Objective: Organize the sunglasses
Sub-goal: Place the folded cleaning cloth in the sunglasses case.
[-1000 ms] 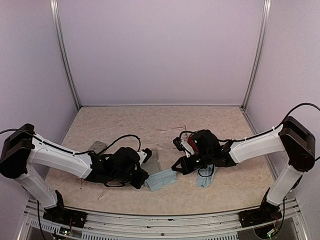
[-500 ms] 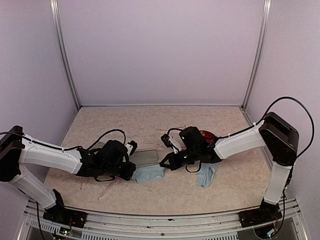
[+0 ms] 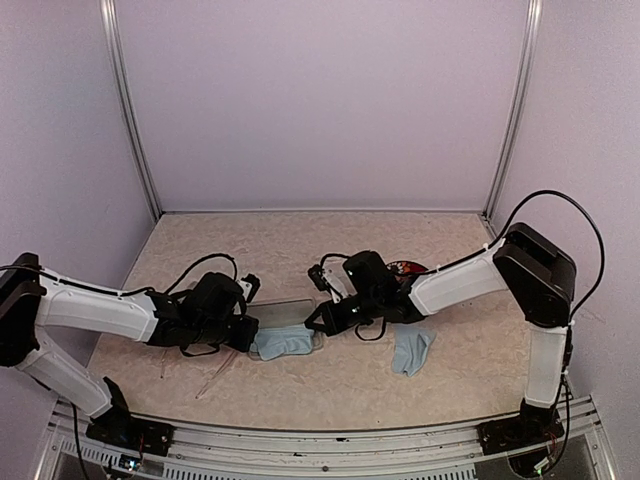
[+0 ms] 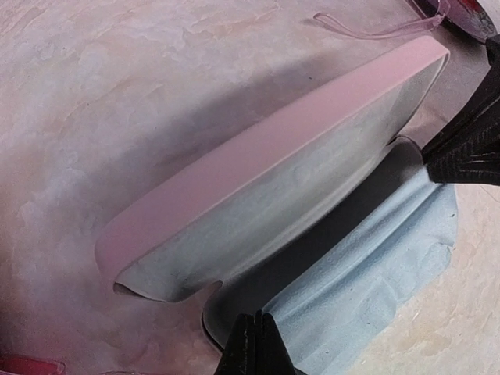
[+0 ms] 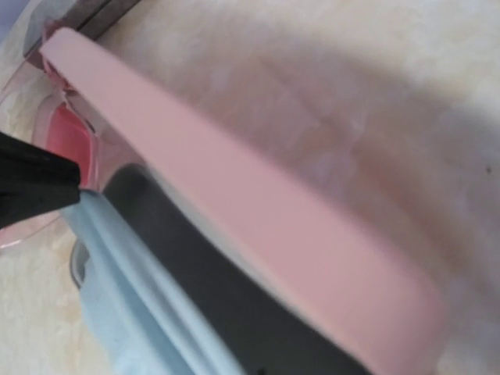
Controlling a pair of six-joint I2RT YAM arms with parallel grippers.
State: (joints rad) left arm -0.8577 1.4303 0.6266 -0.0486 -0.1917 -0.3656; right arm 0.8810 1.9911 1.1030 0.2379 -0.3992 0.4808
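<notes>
Where the scene is taken from above, a red flower-patterned case is seen on the beige table (image 3: pixel 300 245) just behind the right arm, and the pink-framed sunglasses (image 3: pixel 212 375) with red lenses near the front edge, below the left arm; the sunglasses are not held. Between the arms an oblong pink case with a grey lining (image 3: pixel 285 314) lies open, a crumpled light-blue cloth (image 3: pixel 280 343) touching its near side and a second light-blue cloth (image 3: pixel 410 350) well apart to the right.

In the left wrist view the left gripper (image 4: pixel 254 344) is shown closed to a point on the crumpled cloth's edge, and the right gripper (image 4: pixel 461 144) at its far corner (its opening cannot be told).

In the right wrist view the lid, the cloth and a red lens (image 5: pixel 66 133) are shown.

The sunglasses are judged light, thin and easily bent or scratched; hold is best taken at the bridge or a hinge. They are overhung by an arm, and the case's shell is crowded by the cloth.
</notes>
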